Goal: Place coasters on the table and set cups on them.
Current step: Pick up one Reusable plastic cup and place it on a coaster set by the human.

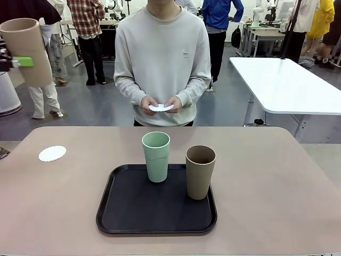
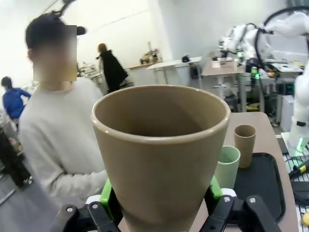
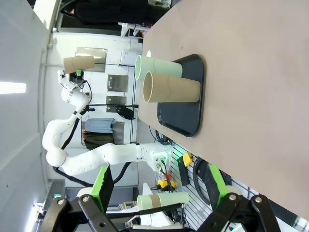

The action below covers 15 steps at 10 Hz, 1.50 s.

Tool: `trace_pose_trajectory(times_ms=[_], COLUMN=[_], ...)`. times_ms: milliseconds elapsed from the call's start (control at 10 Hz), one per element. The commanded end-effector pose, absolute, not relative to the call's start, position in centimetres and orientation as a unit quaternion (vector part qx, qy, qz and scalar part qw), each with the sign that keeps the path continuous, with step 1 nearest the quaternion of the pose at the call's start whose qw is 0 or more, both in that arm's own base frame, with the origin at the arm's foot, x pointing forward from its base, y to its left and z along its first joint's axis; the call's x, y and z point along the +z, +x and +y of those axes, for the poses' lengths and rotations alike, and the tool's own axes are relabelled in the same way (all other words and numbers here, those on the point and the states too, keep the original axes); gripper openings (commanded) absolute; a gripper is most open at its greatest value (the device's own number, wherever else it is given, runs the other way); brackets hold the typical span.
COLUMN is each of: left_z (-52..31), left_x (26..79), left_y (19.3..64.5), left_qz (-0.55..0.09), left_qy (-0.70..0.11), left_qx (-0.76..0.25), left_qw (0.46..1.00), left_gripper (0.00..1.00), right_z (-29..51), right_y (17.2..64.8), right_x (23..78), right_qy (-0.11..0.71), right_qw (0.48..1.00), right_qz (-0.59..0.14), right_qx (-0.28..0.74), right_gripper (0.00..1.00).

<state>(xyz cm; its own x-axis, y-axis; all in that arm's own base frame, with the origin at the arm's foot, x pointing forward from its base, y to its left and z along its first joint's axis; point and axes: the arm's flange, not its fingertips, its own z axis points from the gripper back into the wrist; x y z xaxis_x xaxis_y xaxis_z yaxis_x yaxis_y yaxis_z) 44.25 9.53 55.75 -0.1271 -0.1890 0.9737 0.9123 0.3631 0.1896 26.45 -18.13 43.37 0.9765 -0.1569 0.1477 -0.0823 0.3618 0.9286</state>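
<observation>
1. Up at the far left of the front view, the left end effector (image 1: 21,62) is pinching a brown cup (image 1: 26,50) and holding it high off the bench (image 1: 277,181). The cup's mouth faces up and it leans a little.
2. Same grip seen close up from the left wrist camera: the green pads (image 2: 107,195) are pressed on either side of the cup's lower body, and the open mouth faces the lens.
3. Over on the other side, the right end effector (image 3: 159,181) is spread wide with nothing between its fingers. Its camera looks along the bench from the side, so the tray and its two cups show up sideways.
4. One white lacy coaster (image 1: 52,153) lies flat on the bench at the robot's left, well apart from the tray.
5. A black tray (image 1: 133,213) sits mid-bench, toward the robot's edge. The green cup (image 1: 156,157) stands upright near the tray's far rim.
6. The second brown cup (image 1: 200,172) stands upright on the tray's right side — near the green one, not touching it.
7. At the far side of the bench a person in a light grey sweatshirt holds a second coaster (image 1: 161,108) between one hand (image 1: 147,101) and the other hand (image 1: 175,101). It's at about waist height, beyond the bench's far edge.
</observation>
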Motion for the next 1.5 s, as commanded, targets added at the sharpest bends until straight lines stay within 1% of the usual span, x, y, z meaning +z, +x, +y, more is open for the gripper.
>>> trace_pose_trajectory(times_ms=[0,100,200,400,600,900,1000,1400], left_z=[12.5,14.9,16.7,19.2,19.8,17.9,19.5,19.5], left_x=[54.4,52.6,51.3,48.8,47.3,47.4,46.7,46.7], left_y=[45.0,45.3,45.2,44.9,45.5,44.7,45.3,45.3], left_qz=[-0.593,-0.594,-0.600,-0.614,-0.615,-0.610,-0.603,-0.603], left_qy=[-0.326,-0.331,-0.334,-0.336,-0.343,-0.328,-0.343,-0.343], left_qx=[-0.408,-0.371,-0.349,-0.320,-0.312,-0.345,-0.316,-0.316], left_qw=[0.613,0.632,0.638,0.639,0.638,0.634,0.648,0.648], left_gripper=[0.86,0.86,0.86,0.86,0.86,0.86,0.86,0.86], right_z=[-18.1,-18.1,-18.1,-18.1,-18.1,-18.1,-18.1,-18.1], right_y=[26.6,26.6,26.6,26.6,26.6,26.6,26.6,26.6], right_x=[43.4,43.4,43.4,43.4,43.4,43.4,43.4,43.4], right_qy=[0.574,0.574,0.574,0.574,0.574,0.574,0.574,0.574], right_qw=[0.811,0.811,0.811,0.811,0.811,0.811,0.811,0.811], right_qz=[-0.115,-0.115,-0.115,-0.115,-0.115,-0.115,-0.115,-0.115], right_qx=[-0.017,-0.017,-0.017,-0.017,-0.017,-0.017,-0.017,-0.017], right_gripper=[1.00,1.00,1.00,1.00,1.00,1.00,1.00,1.00])
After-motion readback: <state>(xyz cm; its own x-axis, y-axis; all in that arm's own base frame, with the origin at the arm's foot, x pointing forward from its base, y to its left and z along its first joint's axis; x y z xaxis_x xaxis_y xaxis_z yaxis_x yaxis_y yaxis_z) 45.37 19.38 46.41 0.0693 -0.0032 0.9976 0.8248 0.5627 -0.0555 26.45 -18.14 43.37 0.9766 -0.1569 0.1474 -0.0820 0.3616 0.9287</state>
